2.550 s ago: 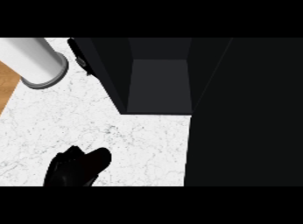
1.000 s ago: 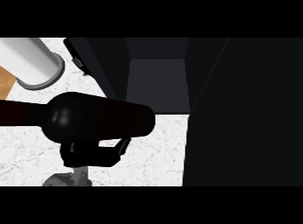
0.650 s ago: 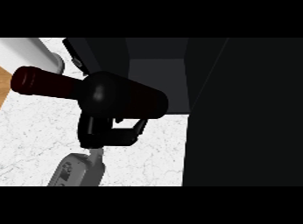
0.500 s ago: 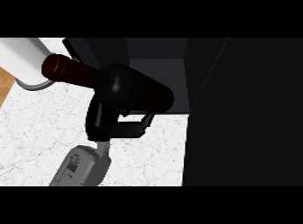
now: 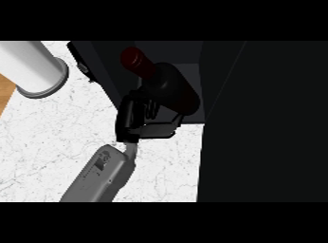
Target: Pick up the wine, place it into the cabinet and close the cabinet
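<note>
We see the left hand (image 5: 143, 118), fingers curled round the lower body of the wine (image 5: 158, 79), holding the bottle tilted in the mouth of the open cabinet (image 5: 100, 66), red neck pointing inward and away from the counter (image 5: 51, 137). We judge the pick-up done and the placing under way, though we cannot tell whether the bottle rests on the cabinet floor. Left to do, in our reading: set it down, let go, draw the hand out and close the cabinet.
</note>
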You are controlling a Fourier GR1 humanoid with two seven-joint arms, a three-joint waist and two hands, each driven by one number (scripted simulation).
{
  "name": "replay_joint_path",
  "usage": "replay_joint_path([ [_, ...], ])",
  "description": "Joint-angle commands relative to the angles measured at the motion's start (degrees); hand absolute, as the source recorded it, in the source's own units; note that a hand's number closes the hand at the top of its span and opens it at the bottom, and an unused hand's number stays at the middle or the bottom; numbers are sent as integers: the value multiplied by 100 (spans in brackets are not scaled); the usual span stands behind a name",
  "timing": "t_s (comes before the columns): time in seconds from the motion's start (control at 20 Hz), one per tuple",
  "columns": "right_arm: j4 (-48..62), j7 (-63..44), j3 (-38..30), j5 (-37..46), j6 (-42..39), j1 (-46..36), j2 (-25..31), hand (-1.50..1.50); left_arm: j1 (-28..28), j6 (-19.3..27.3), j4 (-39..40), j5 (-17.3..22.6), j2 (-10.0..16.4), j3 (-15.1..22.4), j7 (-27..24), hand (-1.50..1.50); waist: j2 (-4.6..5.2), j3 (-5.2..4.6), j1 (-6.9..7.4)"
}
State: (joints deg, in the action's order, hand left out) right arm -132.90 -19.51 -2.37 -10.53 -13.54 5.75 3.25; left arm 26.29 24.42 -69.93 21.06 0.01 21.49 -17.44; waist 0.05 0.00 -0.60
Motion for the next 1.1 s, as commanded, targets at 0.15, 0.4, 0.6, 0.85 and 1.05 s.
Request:
replay_joint_path([
  [0.15,-252,-286,34,-18,71,-11,-3,-150,158,290,644,385,-1,295,-462,150,-5,0,14],
  [0.4,124,126,140,246,17,-24,-114,-150,49,3,1341,684,-1,225,-1004,150,-2,0,23],
  [0.6,-197,-2,739,680,174,167,-315,-150,711,-282,2688,1350,-1,111,-1777,150,18,-5,-60],
  [0.85,164,244,431,366,103,101,-317,-150,495,-498,2668,1675,-1,145,-1899,150,10,-2,-21],
  [1.05,-211,4,-67,-179,-84,297,-34,-150,730,-763,2827,2140,-1,108,-1899,150,4,-1,-30],
])
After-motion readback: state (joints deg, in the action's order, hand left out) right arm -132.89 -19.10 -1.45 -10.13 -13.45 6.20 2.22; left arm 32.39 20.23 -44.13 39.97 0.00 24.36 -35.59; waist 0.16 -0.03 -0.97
